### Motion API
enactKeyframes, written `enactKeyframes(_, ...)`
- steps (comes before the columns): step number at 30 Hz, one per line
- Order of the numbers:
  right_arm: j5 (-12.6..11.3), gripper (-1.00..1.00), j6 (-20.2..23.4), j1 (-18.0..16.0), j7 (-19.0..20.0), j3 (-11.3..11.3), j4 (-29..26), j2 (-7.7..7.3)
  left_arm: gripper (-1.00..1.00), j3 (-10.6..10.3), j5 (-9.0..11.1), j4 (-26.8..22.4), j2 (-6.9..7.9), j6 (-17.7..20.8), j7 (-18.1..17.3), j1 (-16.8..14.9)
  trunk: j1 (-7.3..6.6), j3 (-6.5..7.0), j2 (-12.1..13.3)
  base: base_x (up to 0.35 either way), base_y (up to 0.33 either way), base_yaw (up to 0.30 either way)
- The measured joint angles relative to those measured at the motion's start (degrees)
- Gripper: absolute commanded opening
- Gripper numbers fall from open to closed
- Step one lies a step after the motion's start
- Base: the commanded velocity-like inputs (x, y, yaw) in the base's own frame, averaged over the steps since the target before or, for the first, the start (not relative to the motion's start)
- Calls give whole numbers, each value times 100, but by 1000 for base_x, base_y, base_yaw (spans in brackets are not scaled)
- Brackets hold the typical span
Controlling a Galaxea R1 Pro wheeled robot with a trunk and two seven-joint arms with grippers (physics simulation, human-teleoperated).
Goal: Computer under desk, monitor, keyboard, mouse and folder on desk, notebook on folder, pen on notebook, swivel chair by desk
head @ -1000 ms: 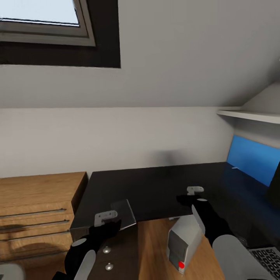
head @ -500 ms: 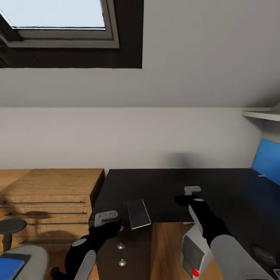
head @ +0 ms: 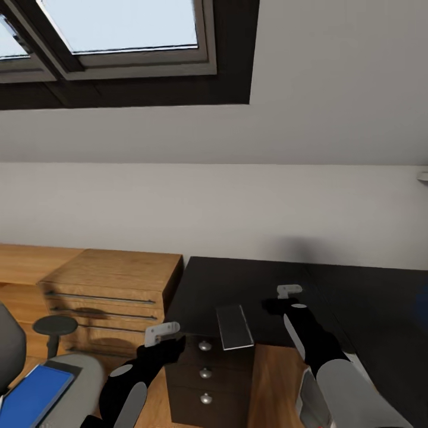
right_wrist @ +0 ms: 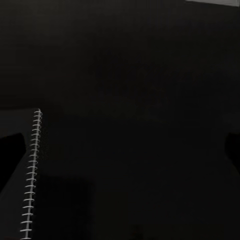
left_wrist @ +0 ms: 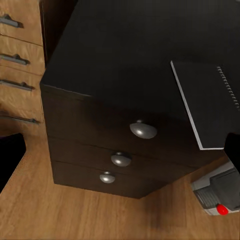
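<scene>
The desk (head: 261, 285) has a glossy black top and a black drawer unit (head: 205, 377) with round silver knobs. A thin grey spiral-bound notebook (head: 235, 327) lies at the desk's front edge above the drawers, also in the left wrist view (left_wrist: 210, 105) and the right wrist view (right_wrist: 15, 195). My left gripper (head: 161, 334) hovers open in front of the drawer unit, left of the notebook. My right gripper (head: 289, 291) hovers open over the desktop, right of the notebook. The swivel chair (head: 71, 371) sits at the lower left with the blue folder (head: 30, 395) on its seat. The computer (head: 312, 399) stands on the floor below the desk edge.
A low light-wood chest of drawers (head: 113, 291) stands against the wall left of the desk. A dark round pad on a post (head: 53, 326) rises beside the chair. A skylight (head: 119, 30) is set in the sloped ceiling. Wood floor (left_wrist: 100, 215) lies before the drawers.
The camera has swung left, so the whole scene slid right. The chair and blue folder came into view; the keyboard and blue panel at the right left it. Both arms keep their pose.
</scene>
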Motion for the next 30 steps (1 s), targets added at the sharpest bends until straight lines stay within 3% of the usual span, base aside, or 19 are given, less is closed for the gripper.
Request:
enactKeyframes(15, 36, 100, 2, 2, 0, 0, -12, -13, 100, -1, -9, 2, 0, 1, 1, -2, 0, -4, 0, 0, 0, 26)
enactKeyframes(30, 42, 100, -18, 1, -45, 119, -8, 2, 100, -7, -2, 4, 0, 1, 1, -1, 1, -4, 0, -14, 26, 272)
